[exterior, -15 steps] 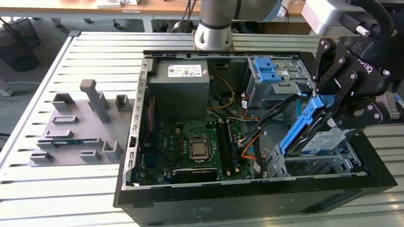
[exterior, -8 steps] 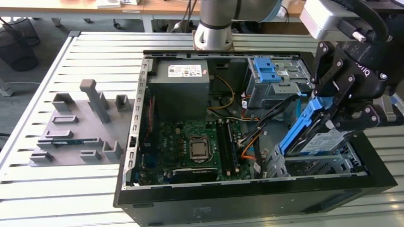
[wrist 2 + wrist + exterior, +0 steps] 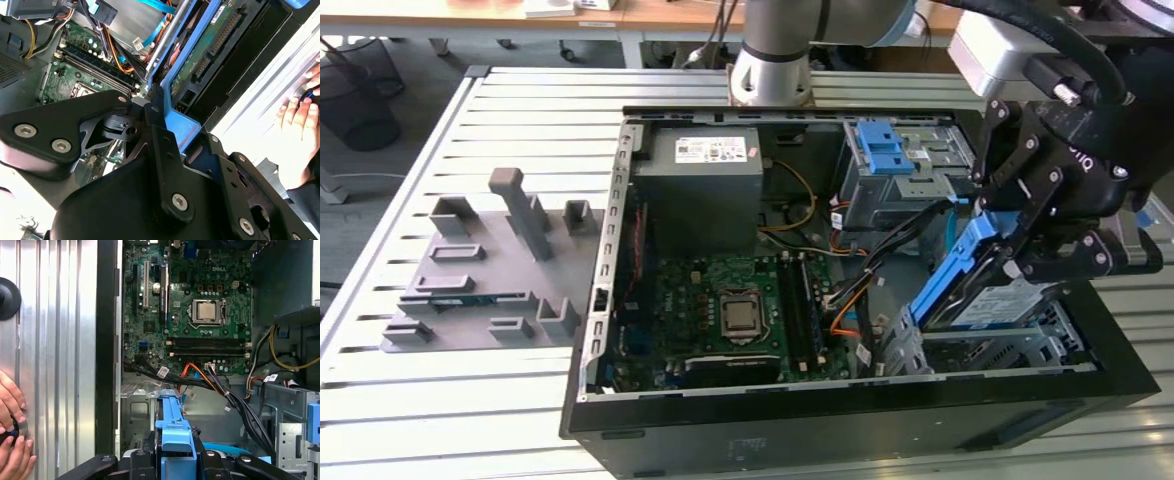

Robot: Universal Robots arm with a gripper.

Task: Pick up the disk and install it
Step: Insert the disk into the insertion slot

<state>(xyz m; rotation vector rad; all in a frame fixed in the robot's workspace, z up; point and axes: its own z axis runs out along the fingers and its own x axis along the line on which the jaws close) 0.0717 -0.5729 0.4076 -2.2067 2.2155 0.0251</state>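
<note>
**Disk clamped in the gripper, tilted over the open case**

The flat silver disk (image 3: pixel 987 305), edged in blue plastic, is held steeply tilted at the right of the exterior view, above the perforated grey metal bay (image 3: pixel 1007 352) in the lower right corner of the black case (image 3: pixel 854 408). Its upper end is hidden by the black gripper (image 3: pixel 1030 265), whose fingers are closed on the blue frame. The green motherboard (image 3: pixel 720 300) is seen inside the case, which rests on a ribbed metal table (image 3: pixel 467 400). In both wrist views a hand (image 3: pixel 11 405) (image 3: pixel 297 130) is cut off by the frame edge.
</note>
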